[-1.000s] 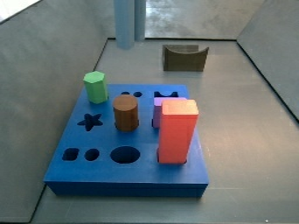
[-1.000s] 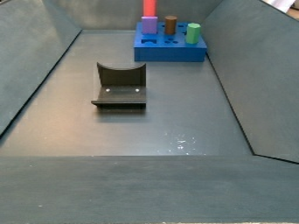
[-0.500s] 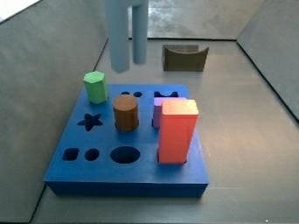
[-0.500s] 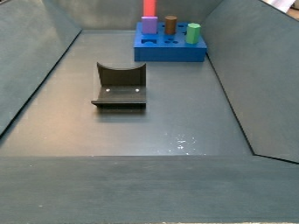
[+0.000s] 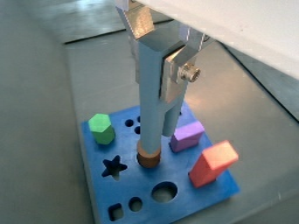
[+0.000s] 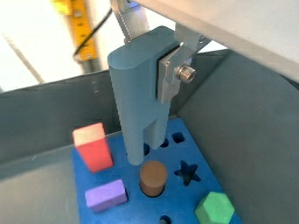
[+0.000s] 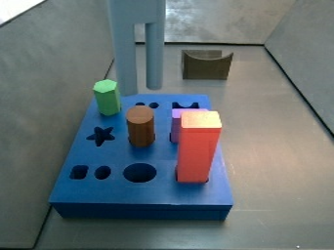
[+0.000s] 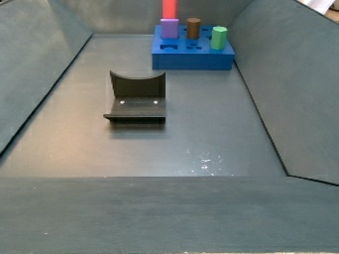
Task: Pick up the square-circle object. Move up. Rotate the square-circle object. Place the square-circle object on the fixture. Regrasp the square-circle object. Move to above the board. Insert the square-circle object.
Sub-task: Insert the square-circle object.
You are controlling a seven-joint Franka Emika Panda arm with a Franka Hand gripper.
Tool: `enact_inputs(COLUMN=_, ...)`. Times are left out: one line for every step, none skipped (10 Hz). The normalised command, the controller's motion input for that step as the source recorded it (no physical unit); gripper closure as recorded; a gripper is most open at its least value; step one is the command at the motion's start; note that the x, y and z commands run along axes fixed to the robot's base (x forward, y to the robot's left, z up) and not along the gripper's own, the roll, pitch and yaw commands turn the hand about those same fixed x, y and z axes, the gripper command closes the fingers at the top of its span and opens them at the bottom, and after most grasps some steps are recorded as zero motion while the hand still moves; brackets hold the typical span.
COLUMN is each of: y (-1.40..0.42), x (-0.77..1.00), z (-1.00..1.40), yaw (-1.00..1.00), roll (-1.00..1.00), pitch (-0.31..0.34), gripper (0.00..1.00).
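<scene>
My tool [image 5: 163, 74] pinches the square-circle object [image 5: 152, 114] upright above the board [image 5: 187, 197], its lower end just over the brown cylinder [image 6: 153, 180]. In a side view the peg hangs to the right of the green hexagonal peg [image 7: 105, 97]. The fixture [image 8: 135, 96] sits well apart.

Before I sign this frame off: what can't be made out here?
- Wrist view: the gripper, shut on the square-circle object above the board; the peg's tip overlaps the brown cylinder, so the hole below is unclear.
- Side view: the top edge cuts off the gripper above the peg.
- Side view: the board is too small to read its holes.
</scene>
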Motion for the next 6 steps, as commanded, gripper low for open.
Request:
enact_inputs(y=0.0, x=0.0, z=-0.15, yaw=-1.0, roll=0.0, pitch=0.0, gripper=1.0)
enact_inputs(y=-0.11, x=0.0, z=-0.24, yaw=-0.94, roll=0.0, pitch=0.0, gripper=1.0)
enact_inputs(y=-0.28, x=-0.09, z=-0.31, yaw=-0.76, roll=0.0, pitch=0.0, gripper=1.0)
enact_inputs(y=-0.43, x=-0.21, z=-0.42, yaw=-0.58, roll=0.0, pitch=0.0, gripper=1.0)
enact_inputs(y=-0.46, x=-0.23, z=-0.44, yaw=-0.43, roll=0.01, pitch=0.0, gripper=1.0)
enact_inputs(y=-0.33, x=-0.26, z=-0.41, yaw=-0.45, roll=0.02, pitch=0.0, gripper=1.0)
